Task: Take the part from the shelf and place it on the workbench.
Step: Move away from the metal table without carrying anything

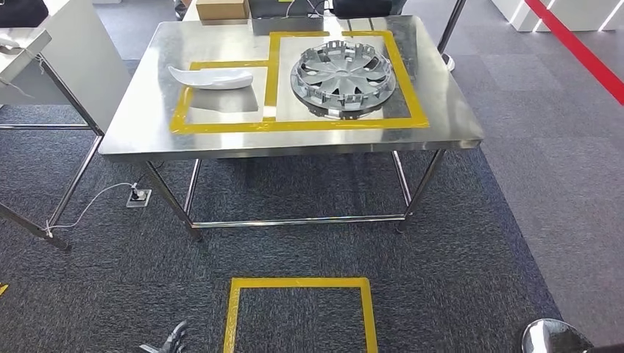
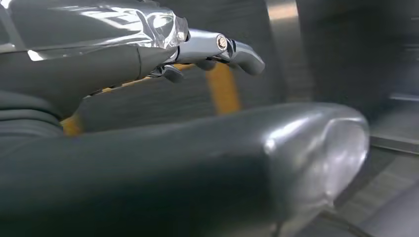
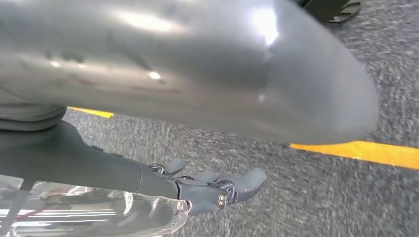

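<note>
On the steel workbench (image 1: pixel 441 125) a white curved part (image 1: pixel 211 76) lies in the left yellow-taped box. A silver wheel cover (image 1: pixel 343 76) fills the right box. My left hand (image 1: pixel 173 340) hangs low at the picture's bottom edge, over the carpet and well short of the bench. In the left wrist view my left hand (image 2: pixel 163 148) holds nothing, its fingers (image 2: pixel 237 52) stretched out apart from the thumb. My right hand (image 3: pixel 188 98) also holds nothing, its fingers (image 3: pixel 232 190) extended above the grey carpet.
A yellow taped square (image 1: pixel 300 282) marks the carpet in front of the bench. A steel-legged stand (image 1: pixel 22 51) is at the left, with a floor socket and cable (image 1: pixel 138 196) beside it. A cardboard box (image 1: pixel 221 9) sits behind the bench. A red barrier belt (image 1: pixel 581 51) runs at the right.
</note>
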